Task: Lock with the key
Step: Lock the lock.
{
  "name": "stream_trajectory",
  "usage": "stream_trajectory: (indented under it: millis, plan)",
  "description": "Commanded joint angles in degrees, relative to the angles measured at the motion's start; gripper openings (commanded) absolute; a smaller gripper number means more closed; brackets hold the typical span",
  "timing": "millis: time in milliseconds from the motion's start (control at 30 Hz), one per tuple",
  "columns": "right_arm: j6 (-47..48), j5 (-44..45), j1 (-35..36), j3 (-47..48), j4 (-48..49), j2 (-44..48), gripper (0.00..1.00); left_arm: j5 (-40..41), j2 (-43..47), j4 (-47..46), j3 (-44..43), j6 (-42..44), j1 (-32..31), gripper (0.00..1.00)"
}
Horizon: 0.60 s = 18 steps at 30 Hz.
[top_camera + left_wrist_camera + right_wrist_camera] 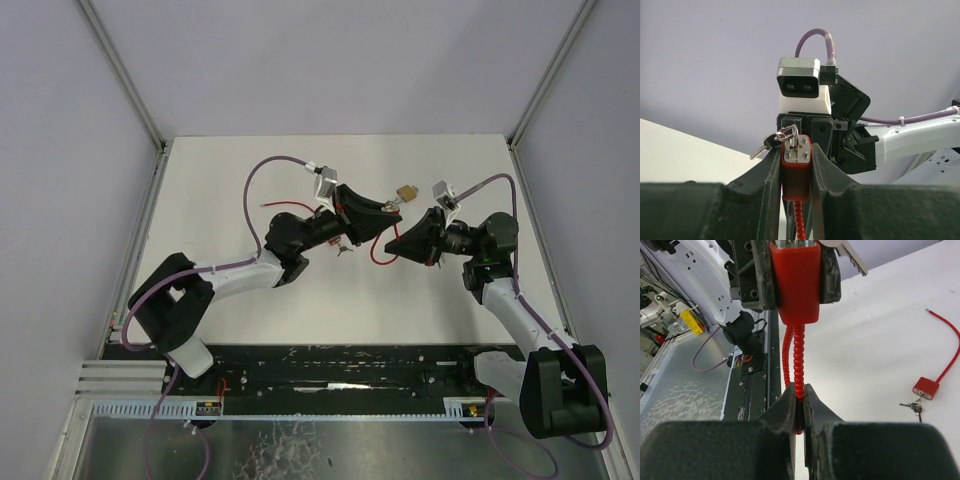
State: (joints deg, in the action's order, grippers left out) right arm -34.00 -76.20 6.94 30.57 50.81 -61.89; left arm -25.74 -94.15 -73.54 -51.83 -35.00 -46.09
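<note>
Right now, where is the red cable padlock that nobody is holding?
The loose red cable padlock lies on the white table, right side of the right wrist view, small metal keys beside it.

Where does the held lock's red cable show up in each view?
Top external: red cable, a loop between the two end effectors.
Left wrist: the cable at bottom centre, under the lock body.
Right wrist: centre, running down into the right end effector.
Shared landmark: the left end effector gripping the lock body.
</note>
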Motion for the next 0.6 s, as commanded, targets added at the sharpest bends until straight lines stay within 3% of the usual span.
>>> stream_trajectory:
  millis: [0, 233, 300, 500, 533, 567]
  plan:
    - [-2.44, 1.26, -0.68, 4.27, 6.89, 2.47, 0.0, -5.78, -2.66, 12.38, -3.12, 3.27, -1.98, 0.0]
    - [-1.27, 1.06, -2.65, 6.11, 3.75, 3.35, 0.0, -7.66, -3.88, 22.38, -6.27, 8.46, -4.25, 0.0]
    - [-2.95, 1.24, -3.82, 6.41, 4.74, 3.38, 0.0, -8.11, -3.96, 20.62, -4.24, 8.07, -4.26, 0.0]
    - [9.35, -1.17, -3.92, 7.54, -9.86, 2.96, 0.02, -10.51, -4.62, 18.92, -3.38, 9.98, -4.55, 0.0]
    - [15.74, -3.85, -3.53, 8.5, -20.06, 3.26, 0.09, -10.26, -3.51, 20.7, -2.93, 11.8, -4.35, 0.0]
    - [26.49, -6.92, -2.92, 10.09, -32.6, 3.55, 0.27, -10.17, -2.13, 22.14, -2.66, 13.79, -4.08, 0.0]
